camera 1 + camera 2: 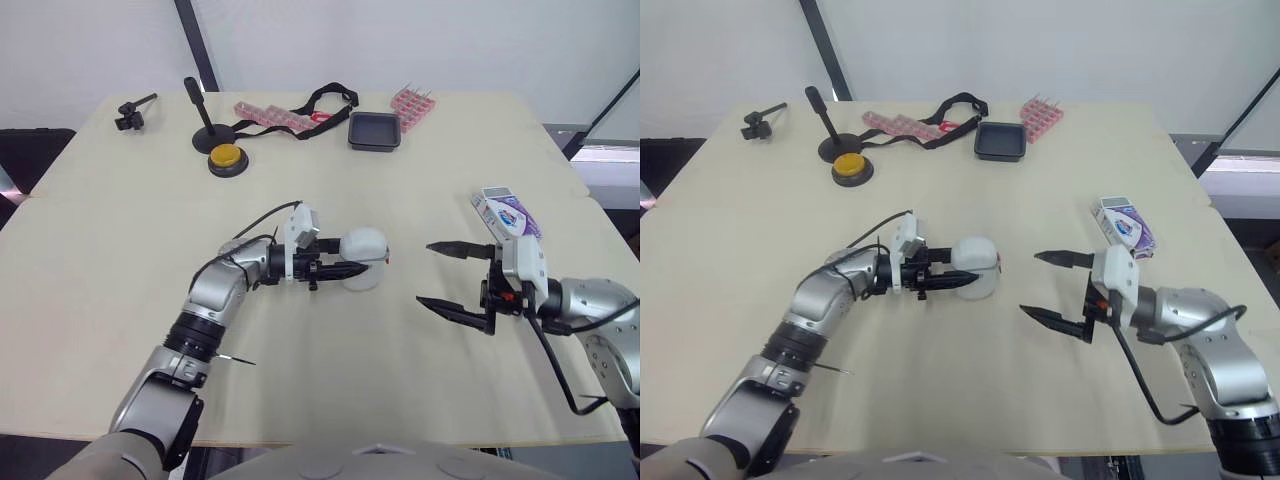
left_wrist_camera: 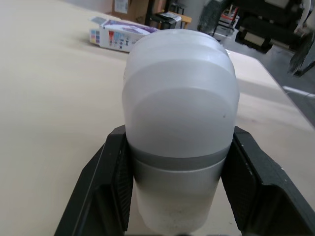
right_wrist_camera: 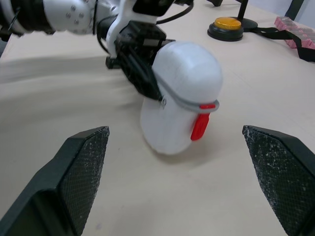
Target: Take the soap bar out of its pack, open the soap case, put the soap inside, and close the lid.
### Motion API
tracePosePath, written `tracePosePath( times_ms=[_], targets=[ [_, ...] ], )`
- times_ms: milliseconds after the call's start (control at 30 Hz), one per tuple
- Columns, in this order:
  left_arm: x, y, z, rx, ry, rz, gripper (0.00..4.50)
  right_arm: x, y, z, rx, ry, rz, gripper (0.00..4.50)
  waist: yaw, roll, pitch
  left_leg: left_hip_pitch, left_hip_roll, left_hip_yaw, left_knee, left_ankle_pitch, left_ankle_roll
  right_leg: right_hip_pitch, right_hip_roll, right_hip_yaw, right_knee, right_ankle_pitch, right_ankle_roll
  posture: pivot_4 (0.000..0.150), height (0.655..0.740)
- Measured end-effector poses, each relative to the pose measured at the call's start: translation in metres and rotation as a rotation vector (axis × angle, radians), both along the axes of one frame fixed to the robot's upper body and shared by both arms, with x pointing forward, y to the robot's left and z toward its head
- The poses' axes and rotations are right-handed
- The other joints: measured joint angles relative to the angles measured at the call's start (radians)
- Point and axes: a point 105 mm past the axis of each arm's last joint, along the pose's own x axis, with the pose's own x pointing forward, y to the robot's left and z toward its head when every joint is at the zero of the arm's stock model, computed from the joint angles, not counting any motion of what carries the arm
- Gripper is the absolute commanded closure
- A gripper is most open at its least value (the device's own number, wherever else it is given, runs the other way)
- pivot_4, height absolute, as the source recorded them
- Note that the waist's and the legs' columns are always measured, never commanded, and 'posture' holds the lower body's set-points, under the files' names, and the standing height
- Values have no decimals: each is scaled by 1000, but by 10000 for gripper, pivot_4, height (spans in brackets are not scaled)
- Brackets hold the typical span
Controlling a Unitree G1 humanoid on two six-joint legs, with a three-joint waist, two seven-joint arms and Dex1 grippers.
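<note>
The white soap case (image 1: 364, 257) stands tilted on the table's middle, lid closed, with a grey seam and a red latch (image 3: 200, 124) facing my right arm. My left gripper (image 1: 338, 269) is shut on the case, one black finger on each side (image 2: 110, 182). My right gripper (image 1: 452, 282) hovers open a short way to the case's right, nothing between its fingers (image 3: 81, 162). The soap pack (image 1: 505, 213), a white and purple box, lies flat on the table beyond the right gripper; it also appears behind the case (image 2: 122, 35) in the left wrist view.
Along the far edge sit a yellow button (image 1: 227, 159), a black stand (image 1: 206, 128), a black strap (image 1: 322, 100), pink blister strips (image 1: 270, 116), a black tray (image 1: 375, 131) and a small black clamp (image 1: 131, 113). The table's front edge runs close below both arms.
</note>
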Motion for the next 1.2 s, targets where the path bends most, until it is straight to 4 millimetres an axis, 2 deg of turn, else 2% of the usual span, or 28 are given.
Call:
tracePosePath(
  times_ms=[233, 400, 500, 700, 767, 800, 900, 933, 1067, 1200],
  targets=[
    [-14, 5, -8, 102, 562, -27, 25326, -2, -4, -9, -22, -34, -23, 274, 0, 0, 0, -1, -1, 0, 0, 0, 0, 0, 1, 0, -1, 0, 0, 1500, 7291],
    [-25, 3, -15, 183, 830, -16, 25326, -1, -5, -10, -27, -44, -26, 274, 3, 0, 0, -2, -2, 0, 0, 0, 0, 0, 1, 0, -3, 0, 0, 1500, 7291],
    [-23, 2, -19, 196, 946, 21, 25326, 0, -7, -12, -26, -33, -34, 274, 5, 0, 0, -2, -2, -1, 0, 0, 0, 1, 1, -1, -4, 0, 0, 1500, 7291],
    [-24, 1, -21, 224, 941, 35, 25326, -1, -4, -16, -25, -13, -17, 274, 7, 0, 0, -1, -2, -2, -1, 0, 0, 4, 1, -2, -6, 0, 0, 1500, 7291],
    [-25, -1, -21, 221, 910, 33, 15163, -1, -3, -17, -24, -8, -12, 0, 8, 0, 0, -1, -3, -3, -1, 0, 0, 5, 0, -3, -7, 0, 0, 1500, 7291],
    [-24, 1, -26, 252, 895, 53, 12552, -1, -2, -17, -24, -7, -11, 0, 8, 0, 0, -1, -3, -3, -1, 0, 0, 5, 0, -3, -7, 0, 0, 1500, 7291],
    [-26, -2, -22, 242, 846, 25, 1715, -1, -3, -17, -25, -3, -12, 0, 9, 1, 0, 0, -3, -3, -1, 0, 0, 7, -1, -3, -8, 0, 0, 1500, 7291],
    [-27, -3, -21, 241, 835, 16, 93, -1, -3, -17, -25, -3, -11, 0, 10, 1, 0, 2, -4, -3, -1, 0, 0, 8, -2, -3, -8, 0, 0, 1500, 7291],
    [-27, -3, -20, 249, 779, 1, 93, 0, -3, -18, -25, 1, -11, 0, 6, 1, 0, 4, -7, -3, -1, 1, 2, 10, -5, -2, -8, 0, 0, 1500, 7291],
    [-24, 7, -20, 272, 684, -9, 93, 1, -3, -17, -18, 17, -14, 0, -6, 1, 1, 4, -7, -3, -2, 3, 3, 9, -5, -2, -8, 0, 0, 1500, 7291]
  ],
)
